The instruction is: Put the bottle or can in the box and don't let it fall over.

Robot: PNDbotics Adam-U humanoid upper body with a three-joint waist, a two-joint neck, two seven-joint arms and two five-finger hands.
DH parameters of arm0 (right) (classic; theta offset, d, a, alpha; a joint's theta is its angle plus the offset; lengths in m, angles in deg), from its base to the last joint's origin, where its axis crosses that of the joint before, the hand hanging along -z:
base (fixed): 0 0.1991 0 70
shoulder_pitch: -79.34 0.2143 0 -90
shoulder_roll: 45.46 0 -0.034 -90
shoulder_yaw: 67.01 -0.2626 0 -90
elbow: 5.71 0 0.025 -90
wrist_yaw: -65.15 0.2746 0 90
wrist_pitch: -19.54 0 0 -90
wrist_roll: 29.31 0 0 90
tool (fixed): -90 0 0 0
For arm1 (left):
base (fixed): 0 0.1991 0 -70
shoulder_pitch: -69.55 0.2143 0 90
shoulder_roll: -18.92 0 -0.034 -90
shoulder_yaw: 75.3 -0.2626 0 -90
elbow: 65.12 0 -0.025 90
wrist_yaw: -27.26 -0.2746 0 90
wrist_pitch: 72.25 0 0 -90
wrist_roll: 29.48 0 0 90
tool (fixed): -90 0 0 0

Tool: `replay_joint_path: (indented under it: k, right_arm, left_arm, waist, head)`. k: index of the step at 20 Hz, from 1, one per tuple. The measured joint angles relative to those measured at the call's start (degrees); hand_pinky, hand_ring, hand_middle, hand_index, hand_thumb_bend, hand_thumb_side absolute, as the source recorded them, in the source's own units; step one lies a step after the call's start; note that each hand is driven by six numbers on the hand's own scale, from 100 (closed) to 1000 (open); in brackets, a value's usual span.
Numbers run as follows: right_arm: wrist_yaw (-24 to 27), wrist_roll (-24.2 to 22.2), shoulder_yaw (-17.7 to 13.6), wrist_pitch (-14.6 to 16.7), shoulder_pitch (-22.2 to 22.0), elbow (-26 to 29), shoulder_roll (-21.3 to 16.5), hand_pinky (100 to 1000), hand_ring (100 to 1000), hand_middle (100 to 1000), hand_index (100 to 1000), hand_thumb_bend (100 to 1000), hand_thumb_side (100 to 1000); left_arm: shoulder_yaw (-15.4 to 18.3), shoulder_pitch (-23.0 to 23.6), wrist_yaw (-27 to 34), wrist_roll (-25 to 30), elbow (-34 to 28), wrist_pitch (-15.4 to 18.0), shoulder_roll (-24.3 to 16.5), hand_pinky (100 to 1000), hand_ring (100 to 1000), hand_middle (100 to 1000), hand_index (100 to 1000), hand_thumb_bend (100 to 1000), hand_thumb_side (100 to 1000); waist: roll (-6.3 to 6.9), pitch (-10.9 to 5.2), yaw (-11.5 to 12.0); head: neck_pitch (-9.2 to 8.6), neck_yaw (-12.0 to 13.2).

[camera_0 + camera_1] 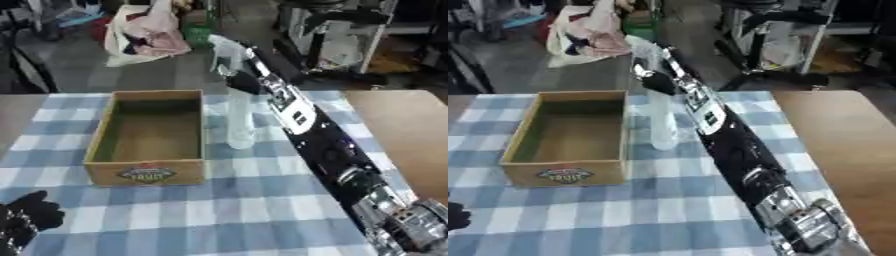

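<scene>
While the robot's long black-and-silver right arm [306, 125] stretches diagonally from the lower right corner up towards the far edge of the table, its right hand [243, 82] sits at the upper part of a tall, clear plastic spray bottle [238, 122]. Dark fingers appear wrapped about the bottle's neck, just under the pale trigger head [223, 50], though the exact curl of each finger is hard to make out. The bottle stands upright, its base on or just above the blue-and-white checked tablecloth [245, 210]; whether it touches the cloth cannot be told.

An open, shallow wooden box [149, 132] with tan walls and a printed oval label [146, 174] on its near side lies just beside the bottle, on the bottle's left. Nothing lies inside the box; its brown floor shows. The bottle is outside it, close to the right wall.

At the lower left corner, the black left hand [31, 212] hovers above the cloth, well apart from the box, fingers relaxed and pointing forward, holding nothing.

Bare brown wooden tabletop [842, 145] shows to the right of the cloth. Beyond the table, on the grey floor, sits a heap of pink and white cloth or bags [144, 32].
</scene>
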Motion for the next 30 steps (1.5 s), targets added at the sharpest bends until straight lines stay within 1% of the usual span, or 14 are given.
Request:
replay_joint_path:
  k: [6,7,11,15,21,29,30]
  right_arm:
    - [1.44,0.27,0.01,0.09,-0.23,0.34,-0.01,663,869,652,740,100,419]
    - [1.69,0.4,0.01,0.06,-0.24,0.35,-0.01,650,851,620,711,100,408]
    - [2.65,1.05,0.02,-0.1,-0.29,0.4,-0.02,592,795,552,642,100,358]
    - [3.89,2.26,0.02,-0.4,-0.41,0.66,-0.03,557,758,515,600,100,328]
    - [6.2,3.63,0.08,-0.7,-0.41,1.38,-0.05,539,743,501,584,100,308]
    - [10.55,3.18,1.04,-1.2,-0.01,4.34,-0.13,536,738,497,579,100,305]
    - [11.22,3.07,1.16,-1.27,0.17,4.82,-0.15,537,737,497,578,100,375]
  left_arm:
    - [0.0,0.0,0.0,0.0,0.0,0.0,0.0,710,662,618,808,242,1000]
    - [0.0,0.0,0.0,0.0,0.0,0.0,0.0,710,662,618,808,243,1000]
    - [0.0,0.0,0.0,0.0,0.0,0.0,0.0,710,662,618,808,243,1000]
    - [0.0,0.0,0.0,0.0,0.0,0.0,0.0,709,662,618,808,243,1000]
    - [0.0,0.0,0.0,0.0,0.01,0.0,0.0,709,662,617,809,244,1000]
    - [0.0,0.0,0.02,0.0,0.06,0.0,0.0,709,663,617,809,246,1000]
    - [0.0,0.0,0.03,0.0,0.07,0.0,0.0,709,663,617,809,246,1000]
  waist:
    - [0.01,0.0,-0.01]
    - [0.02,0.0,-0.02]
    - [0.03,0.0,-0.03]
    - [0.05,0.0,-0.07]
    - [0.06,0.0,-0.13]
    - [-0.03,-0.15,-0.09]
    - [-0.12,-0.27,-0.05]
  head:
    - [0.0,-0.05]
    - [0.0,-0.05]
    - [0.0,-0.1]
    - [0.0,-0.22]
    - [0.0,-0.32]
    - [0.01,-0.53]
    - [0.02,-0.55]
